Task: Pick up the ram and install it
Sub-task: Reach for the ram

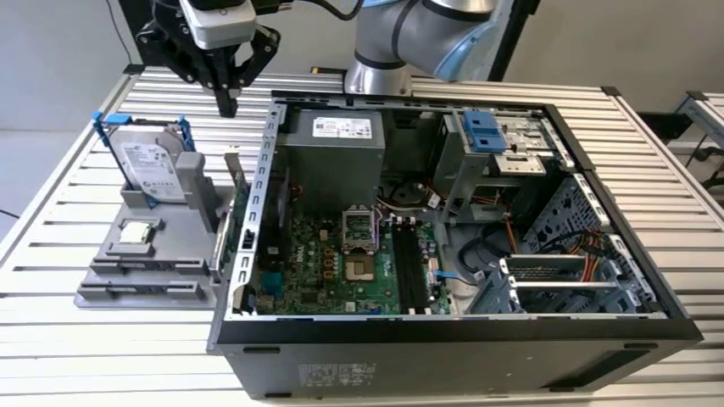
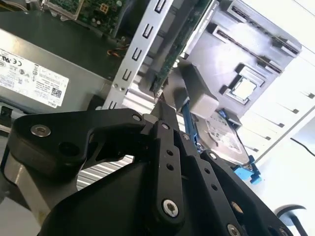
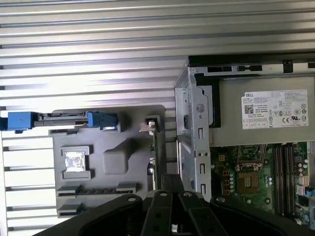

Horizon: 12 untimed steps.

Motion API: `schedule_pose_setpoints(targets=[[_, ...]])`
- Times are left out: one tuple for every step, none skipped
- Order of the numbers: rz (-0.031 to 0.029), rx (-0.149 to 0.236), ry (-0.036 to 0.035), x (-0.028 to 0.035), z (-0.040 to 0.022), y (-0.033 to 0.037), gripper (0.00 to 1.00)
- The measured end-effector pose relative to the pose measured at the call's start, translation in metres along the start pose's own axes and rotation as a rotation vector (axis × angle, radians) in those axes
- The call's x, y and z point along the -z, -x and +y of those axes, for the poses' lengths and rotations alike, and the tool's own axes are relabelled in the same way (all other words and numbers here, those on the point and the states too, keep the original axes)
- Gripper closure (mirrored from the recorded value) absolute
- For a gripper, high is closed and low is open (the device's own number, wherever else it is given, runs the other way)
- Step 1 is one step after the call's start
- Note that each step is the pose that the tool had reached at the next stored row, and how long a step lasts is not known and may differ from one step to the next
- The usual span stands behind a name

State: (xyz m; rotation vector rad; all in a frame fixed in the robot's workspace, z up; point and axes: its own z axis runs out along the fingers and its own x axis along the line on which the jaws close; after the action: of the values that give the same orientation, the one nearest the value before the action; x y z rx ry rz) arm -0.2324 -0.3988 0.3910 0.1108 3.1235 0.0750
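Note:
The ram is a thin dark stick standing on edge in the grey holder, in the long low slots at its front. In both wrist views it appears edge-on. My gripper hangs high over the table, well away from the ram, with its black fingers shut together and nothing between them. The fingertips appear near an expansion card in both wrist views. Inside the open case, the motherboard's long black memory slots lie beside the processor socket.
A silver hard drive in a blue frame stands upright in the holder, with a small square processor chip in front of it. The case wall rises right beside the expansion card. A power supply fills the case's back. Everything rests on a slatted metal table.

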Motion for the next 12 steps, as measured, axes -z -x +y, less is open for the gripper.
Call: schedule_pose_setpoints(targets=[[0.0006, 0.000, -0.0001, 0.0000, -0.0003, -0.0038, 1.00], [0.0013, 0.000, -0.0002, 0.0000, -0.0005, -0.0075, 1.00], [0.0020, 0.000, -0.0003, 0.0000, -0.0008, -0.0109, 1.00], [0.0027, 0.000, -0.0003, 0.0000, -0.0010, -0.0145, 1.00], [0.0034, 0.000, -0.0003, -0.0001, -0.0013, -0.0182, 1.00], [0.0041, 0.000, -0.0003, -0.0002, -0.0015, -0.0216, 1.00], [0.0051, 0.000, -0.0004, -0.0002, -0.0018, -0.0249, 1.00], [0.0060, 0.000, -0.0005, -0.0002, -0.0020, -0.0280, 1.00], [0.0069, 0.000, -0.0005, -0.0003, -0.0022, -0.0311, 1.00], [0.0080, 0.000, -0.0006, -0.0003, -0.0024, -0.0344, 1.00], [0.0089, -0.001, -0.0007, -0.0004, -0.0027, -0.0378, 1.00], [0.0097, 0.000, -0.0007, -0.0004, -0.0029, -0.0409, 1.00]])
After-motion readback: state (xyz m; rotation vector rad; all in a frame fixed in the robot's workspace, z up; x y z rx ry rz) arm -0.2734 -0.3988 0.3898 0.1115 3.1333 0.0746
